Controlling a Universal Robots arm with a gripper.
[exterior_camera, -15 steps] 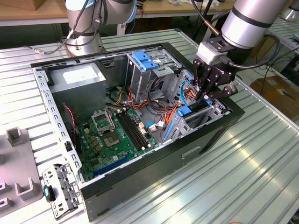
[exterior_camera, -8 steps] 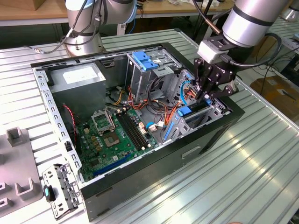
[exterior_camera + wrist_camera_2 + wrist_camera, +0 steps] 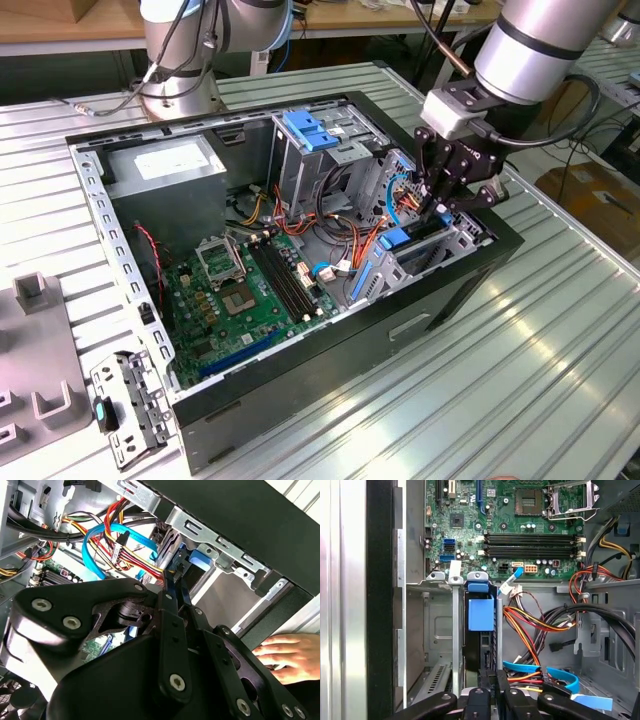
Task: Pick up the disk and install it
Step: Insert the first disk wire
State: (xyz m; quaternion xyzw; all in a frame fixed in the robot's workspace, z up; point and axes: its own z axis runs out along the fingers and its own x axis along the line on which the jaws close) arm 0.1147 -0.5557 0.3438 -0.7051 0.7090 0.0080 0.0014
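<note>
Inside the open computer case (image 3: 300, 330), at the corner on the exterior view's right, the gripper (image 3: 447, 200) hangs over the drive bay (image 3: 440, 245). The disk (image 3: 480, 630) stands on edge in that bay, its blue handle (image 3: 481, 614) facing up and out. In the first wrist view the dark body runs down between the bay's grey metal walls, so it looks at least partly seated; how deep it sits cannot be judged.

Jaws: drawn close together in both wrist views, tips meeting over the disk's upper edge. Whether they pinch that edge or only press on it, I cannot tell. A narrow closed tip would suit pushing the disk down along the bay guides.

Orange, red and blue cables (image 3: 540, 625) lie just beside the bay, apart from the disk. The motherboard (image 3: 520, 525) sits beyond the bay. A person's hand (image 3: 290, 655) rests outside the case wall.
</note>
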